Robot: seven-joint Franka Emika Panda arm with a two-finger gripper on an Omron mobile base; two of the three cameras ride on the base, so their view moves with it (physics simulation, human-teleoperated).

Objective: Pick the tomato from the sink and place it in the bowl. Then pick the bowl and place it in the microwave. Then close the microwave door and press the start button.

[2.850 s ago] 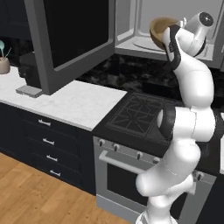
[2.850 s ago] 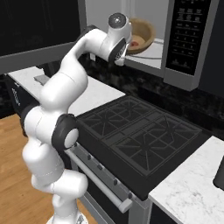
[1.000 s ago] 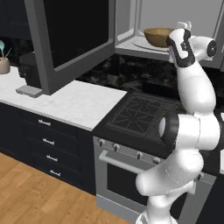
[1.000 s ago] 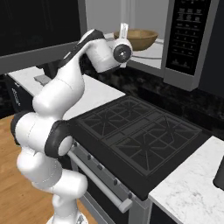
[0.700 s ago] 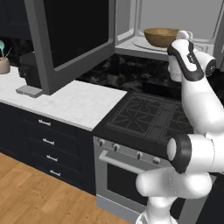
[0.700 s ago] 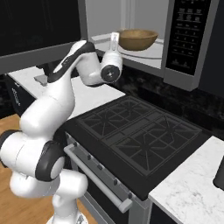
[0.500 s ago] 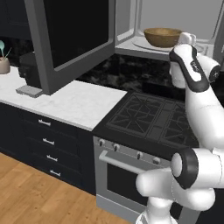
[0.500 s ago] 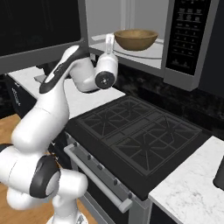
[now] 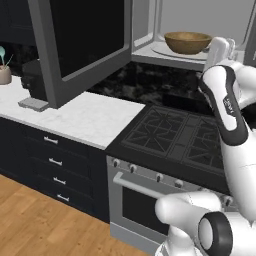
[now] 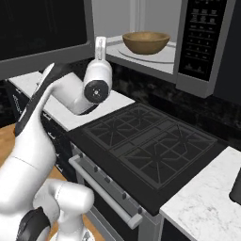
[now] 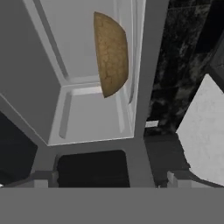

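The light brown wooden bowl (image 9: 187, 42) (image 10: 146, 42) rests on the glass turntable inside the open microwave (image 9: 150, 50) (image 10: 200, 42). The microwave door (image 9: 85, 45) (image 10: 42, 28) stands swung wide to the left. My gripper (image 9: 220, 47) (image 10: 100, 47) is outside the cavity, in front of and below the bowl, pointing upward. It is open with nothing between its fingers. In the hand view the gripper (image 11: 109, 179) has its tips far apart, and the bowl (image 11: 111, 52) appears sideways from the camera's tilt within the grey interior. The tomato is hidden and the sink is out of view.
A black cooktop (image 9: 175, 140) (image 10: 150, 141) lies below the microwave, with an oven front under it. White marble counter (image 9: 80, 115) runs left, holding a black coffee machine and a utensil jar (image 9: 5, 72). More counter (image 10: 212, 202) lies right of the stove.
The hand has drawn back out of the microwave and down toward the base, with the bowl left on the turntable. The door has not moved.
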